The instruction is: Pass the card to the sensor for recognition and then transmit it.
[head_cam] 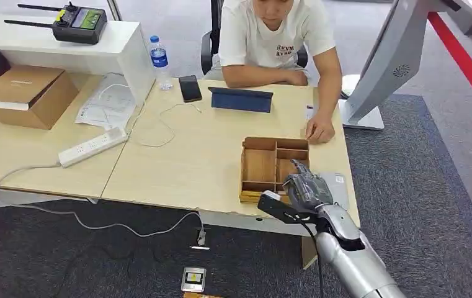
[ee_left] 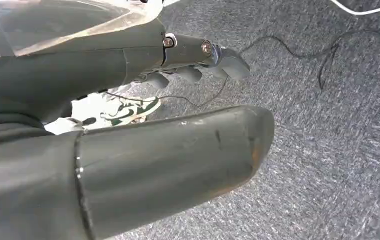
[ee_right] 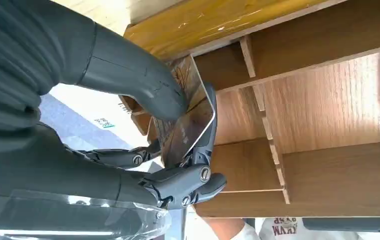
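On my feed the person's white shirt carried print too small to read. My right hand hung over the wooden divided tray at the table's near edge, thumb and fingers pinching the card upright above a compartment. My left hand hung over grey carpet, fingers open and extended, holding nothing.
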